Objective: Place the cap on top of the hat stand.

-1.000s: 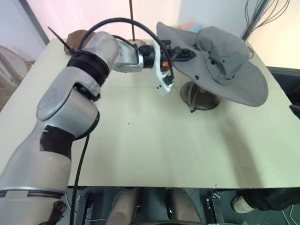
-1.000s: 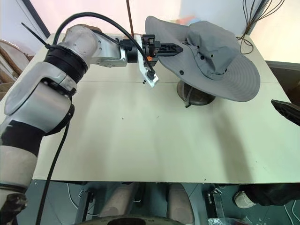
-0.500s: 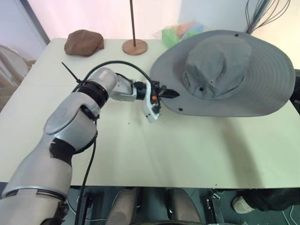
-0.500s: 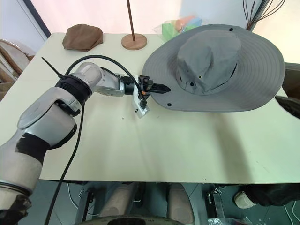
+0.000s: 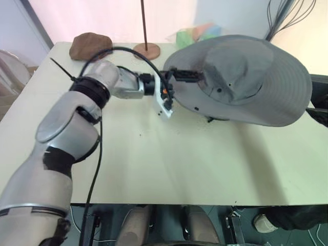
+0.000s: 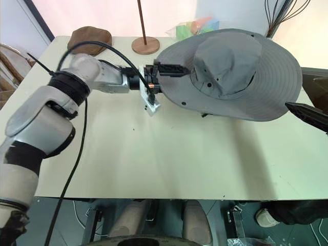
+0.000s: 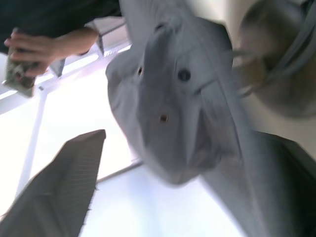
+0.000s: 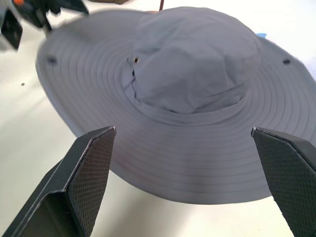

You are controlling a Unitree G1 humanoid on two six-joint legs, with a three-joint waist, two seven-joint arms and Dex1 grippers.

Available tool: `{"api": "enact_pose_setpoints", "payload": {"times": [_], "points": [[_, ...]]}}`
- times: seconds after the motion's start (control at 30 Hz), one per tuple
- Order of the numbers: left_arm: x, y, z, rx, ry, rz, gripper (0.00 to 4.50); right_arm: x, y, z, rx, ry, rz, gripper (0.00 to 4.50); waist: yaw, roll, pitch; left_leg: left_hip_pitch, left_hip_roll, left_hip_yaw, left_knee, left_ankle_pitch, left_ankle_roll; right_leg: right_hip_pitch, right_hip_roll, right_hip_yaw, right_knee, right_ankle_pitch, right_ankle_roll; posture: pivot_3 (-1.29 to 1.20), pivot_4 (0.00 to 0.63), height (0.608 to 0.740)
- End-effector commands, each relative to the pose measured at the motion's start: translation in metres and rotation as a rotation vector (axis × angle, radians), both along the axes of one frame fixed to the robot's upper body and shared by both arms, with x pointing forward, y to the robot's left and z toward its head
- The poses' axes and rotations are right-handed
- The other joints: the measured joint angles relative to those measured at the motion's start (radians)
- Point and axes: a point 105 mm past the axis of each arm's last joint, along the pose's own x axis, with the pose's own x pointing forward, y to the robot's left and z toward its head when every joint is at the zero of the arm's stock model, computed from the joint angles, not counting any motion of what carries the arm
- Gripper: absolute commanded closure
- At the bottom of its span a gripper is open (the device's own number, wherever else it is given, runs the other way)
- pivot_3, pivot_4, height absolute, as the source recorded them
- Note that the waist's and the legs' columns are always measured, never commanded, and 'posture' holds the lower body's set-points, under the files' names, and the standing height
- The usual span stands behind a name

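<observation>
**Grey sun hat draped over the stand, left gripper at its brim**

A pale bench (image 6: pixel 154 154) carries a large grey cap (image 6: pixel 230 72) with a wide floppy brim. It sits toward the far right of the bench, its crown tilted and its brim raised clear of the surface on the near side. It appears to rest on the hat stand (image 7: pixel 281 59), whose dark round underside and stem show beneath the brim in the left wrist view; from above the cap hides the stand.

The left gripper (image 5: pixel 185 77) reaches level across the bench to the cap's left brim edge. Its fingers are spread, one above the brim, and I cannot tell whether they touch the fabric. The right gripper (image 8: pixel 190 182) hangs near the cap's right side, fingers spread wide, holding nothing.

At the far edge lie a small brown flat cap (image 6: pixel 90 39) and a thin pole on a light wooden disc (image 6: pixel 145 45). A person's hand (image 7: pixel 34 47) shows in the background.

Risks, as I judge them: the cap sits off-centre, so its heavy brim could drag it off the stand. A finger snagging the brim or chin cord while pulling away could tug the cap loose or tip the stand.
</observation>
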Motion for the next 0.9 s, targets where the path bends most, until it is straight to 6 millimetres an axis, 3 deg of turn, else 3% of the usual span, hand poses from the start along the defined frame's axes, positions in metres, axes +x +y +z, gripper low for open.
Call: {"api": "enact_pose_setpoints", "payload": {"times": [0.03,0.17,0.3,0.37,0.4,0.43,0.47,0.53,0.57,0.63,0.73,0.9], "points": [[-0.005,0.012,0.035,-0.095,-0.041,-0.015,0.04,0.000,-0.002,0.009,-0.029,-0.036,0.003,0.00,-0.001,0.000,0.000,0.000,0.000,0.000,0.000,0.000,0.000,0.000,0.000,0.000,0.000,0.000,0.000,0.00,0.150,0.735],[-0.012,0.054,0.052,-0.108,-0.020,0.017,0.04,0.004,-0.010,0.009,-0.072,0.012,0.020,0.00,-0.005,0.000,0.000,0.000,0.000,0.000,0.000,0.000,0.000,-0.001,0.000,0.000,0.001,0.000,0.000,0.00,0.150,0.735],[-0.024,0.091,0.037,-0.052,0.154,0.054,0.04,0.008,-0.016,0.010,-0.099,0.046,0.036,0.00,-0.006,0.001,-0.001,0.001,0.000,0.001,-0.001,0.000,0.000,-0.001,0.000,0.001,0.001,0.000,0.000,0.00,0.150,0.735],[-0.020,0.113,0.033,-0.107,0.270,0.133,0.04,0.008,-0.020,0.010,-0.117,0.065,0.044,0.00,0.000,0.002,-0.001,0.001,0.000,0.001,0.000,0.000,0.000,0.000,0.000,0.001,0.001,0.000,0.000,0.00,0.150,0.735],[-0.008,0.128,0.032,-0.159,0.335,0.240,0.04,0.006,-0.022,0.011,-0.120,0.074,0.049,0.00,0.002,0.002,-0.001,0.001,0.000,0.001,0.000,0.000,0.000,0.000,0.000,0.000,0.001,0.000,0.000,0.00,0.150,0.735],[0.002,0.140,0.031,-0.210,0.412,0.335,0.04,0.005,-0.023,0.012,-0.122,0.080,0.053,0.00,0.002,0.002,-0.001,0.001,0.000,0.001,0.001,0.000,0.000,0.001,-0.001,0.000,0.001,0.000,0.000,0.00,0.150,0.735],[0.024,0.155,0.037,-0.319,0.527,0.503,0.04,0.004,-0.025,0.015,-0.122,0.083,0.055,0.00,0.001,0.002,-0.001,0.000,0.000,0.001,0.002,0.000,0.000,0.000,-0.001,-0.001,0.001,0.000,-0.001,0.00,0.150,0.735],[0.035,0.177,0.047,-0.513,1.014,0.573,0.04,0.002,-0.030,0.021,-0.120,0.084,0.055,0.00,-0.001,0.003,-0.002,-0.001,0.000,0.002,0.005,-0.001,0.001,0.001,0.000,-0.002,0.002,0.000,-0.001,0.00,0.150,0.735],[0.030,0.180,0.054,-0.563,1.227,0.518,0.04,0.002,-0.032,0.024,-0.118,0.082,0.054,0.00,-0.005,0.003,-0.001,-0.002,0.001,0.001,0.007,-0.001,0.002,0.002,0.001,-0.003,0.002,0.000,-0.001,0.00,0.150,0.735],[0.016,0.186,0.066,-0.587,1.445,0.438,0.04,0.002,-0.036,0.030,-0.104,0.075,0.052,0.00,-0.022,0.003,-0.001,-0.012,0.005,-0.001,0.018,-0.003,0.006,-0.002,0.007,-0.006,0.002,0.000,-0.001,0.00,0.150,0.735],[-0.001,0.194,0.080,-0.603,1.592,0.382,0.04,0.005,-0.045,0.038,-0.068,0.067,0.033,0.00,-0.035,0.004,-0.001,-0.012,0.005,-0.001,0.019,-0.004,0.008,-0.002,0.005,-0.006,0.002,0.000,-0.001,0.00,0.150,0.735],[-0.026,0.196,0.077,-0.477,1.753,0.373,0.04,0.009,-0.050,0.033,-0.070,0.089,0.032,0.00,-0.038,0.005,-0.002,-0.004,0.005,0.000,0.016,-0.004,0.007,0.002,0.004,-0.005,0.003,0.000,-0.001,0.00,0.150,0.735]]}}
